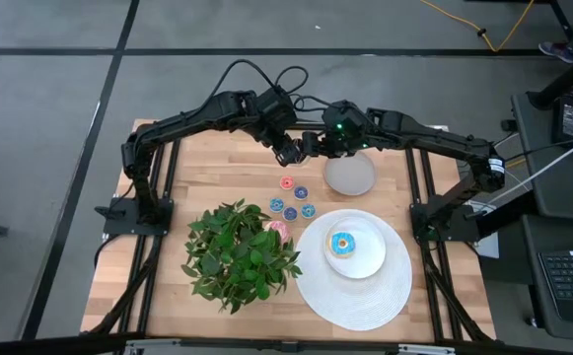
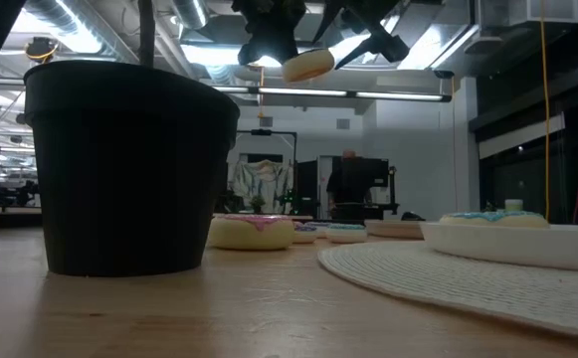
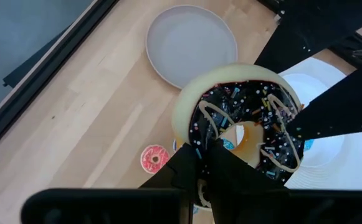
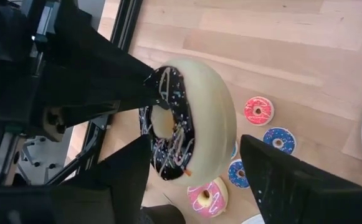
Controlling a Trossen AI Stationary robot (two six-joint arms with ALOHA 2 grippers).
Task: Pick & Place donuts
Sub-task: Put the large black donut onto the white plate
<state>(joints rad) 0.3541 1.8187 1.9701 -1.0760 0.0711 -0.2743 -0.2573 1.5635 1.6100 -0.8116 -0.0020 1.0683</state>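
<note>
The dark brown sprinkled donut is in the air over the far middle of the table, where both grippers meet. My left gripper is shut on it. My right gripper is open, with a finger on either side of the same donut; no touch shows plainly. The light blue donut lies on the white plate. The pink donut rests flat on the wood beside the plant. Several tiny blue and red rings lie on the table below the grippers. My left gripper holds the brown donut by one side of its ring, pinched between its two fingers, one of them on the iced face. The donut is lifted clear, high above the table and tilted.
The round grey dish sits on the wood to the right of the grippers. A white woven mat under the plate fills the near right. A potted green plant in a black pot takes up the near left.
</note>
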